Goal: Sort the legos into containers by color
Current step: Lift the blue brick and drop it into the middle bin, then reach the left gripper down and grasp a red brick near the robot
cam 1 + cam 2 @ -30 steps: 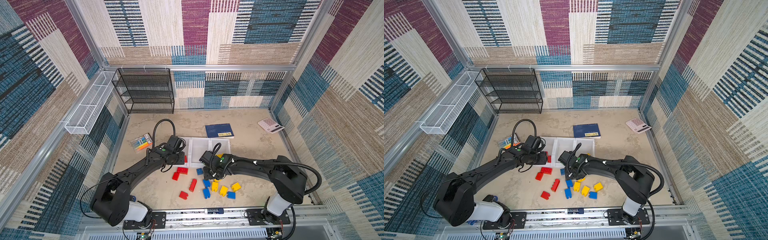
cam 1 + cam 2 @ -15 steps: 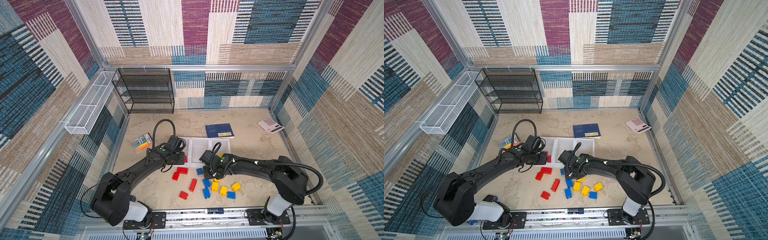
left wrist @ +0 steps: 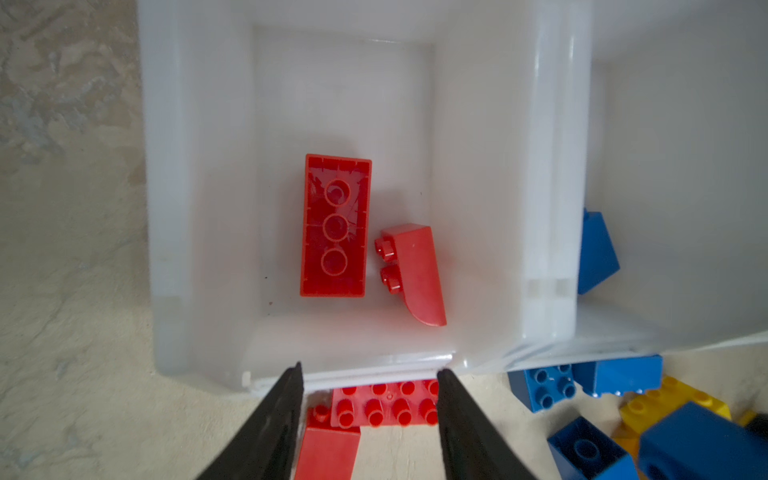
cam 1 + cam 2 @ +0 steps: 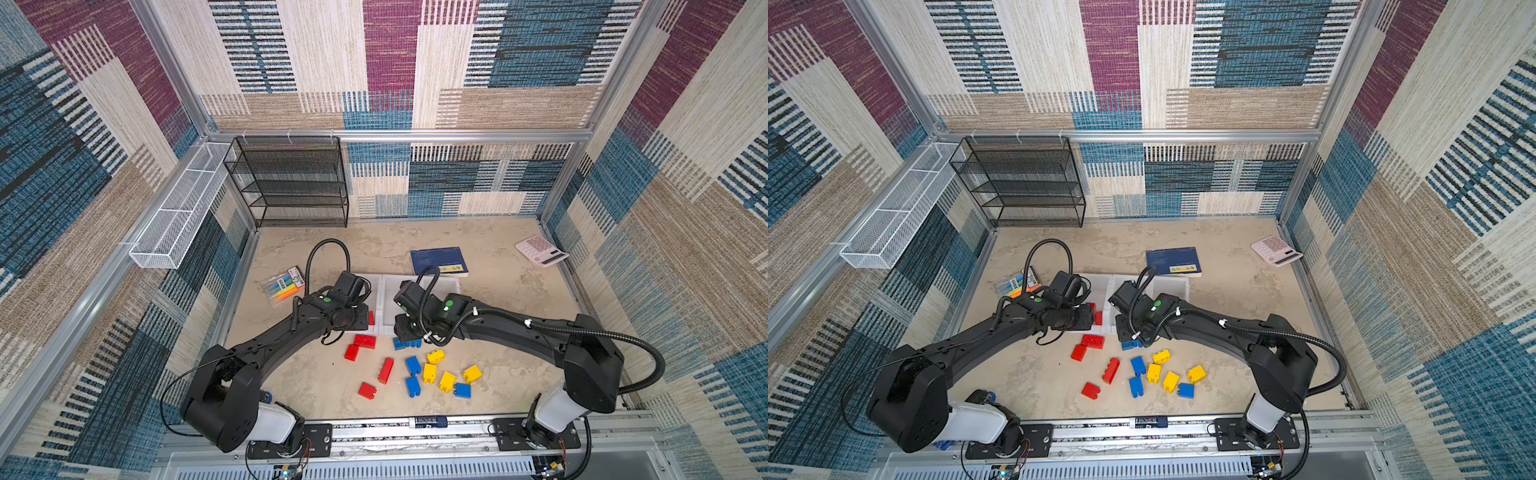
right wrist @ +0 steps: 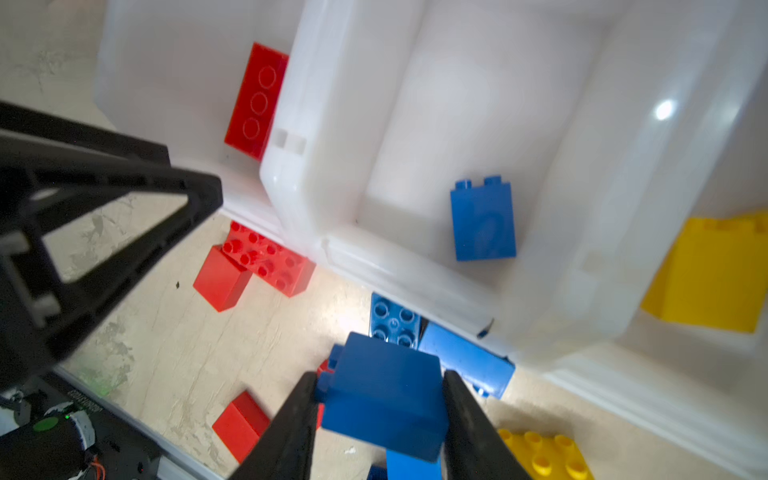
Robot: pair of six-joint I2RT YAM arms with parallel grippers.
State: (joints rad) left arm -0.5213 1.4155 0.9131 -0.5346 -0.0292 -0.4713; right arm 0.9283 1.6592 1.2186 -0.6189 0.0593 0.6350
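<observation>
Worktop (image 4: 498, 299): beige, marbled, carrying everything listed below.

Containers: three white bins, side by side at mid-worktop, walls touching.
- Left bin (image 3: 199, 208): holding a red oblong brick (image 3: 334, 226), underside up, and just beside it a red sloped brick (image 3: 417, 274) on its side.
- Middle bin (image 5: 415, 124): holding one blue brick (image 5: 482, 220), lying on its side.
- Third bin (image 4: 446, 284): yellow brick (image 5: 715, 274) visible past the middle bin's side wall.

Left tool (image 3: 369, 370): open and empty, above the left bin's front lip. Red studded brick (image 3: 386, 405) on the worktop below, framed between the two fingers, close against the foot of the lip, touched by neither finger.

Right tool (image 5: 380, 374): closed on a held blue brick (image 5: 382, 399), pinched at two opposite faces, raised over the worktop just short of the middle bin's front lip.

Loose legos, on the worktop in front of the bins, in both top views:
- loose red bricks (image 4: 385, 370), nearest the left tool
- loose blue bricks (image 4: 412, 365), in the middle, two of them against the middle bin's front, under the right tool
- loose yellow bricks (image 4: 447, 381), clustered to the right
</observation>
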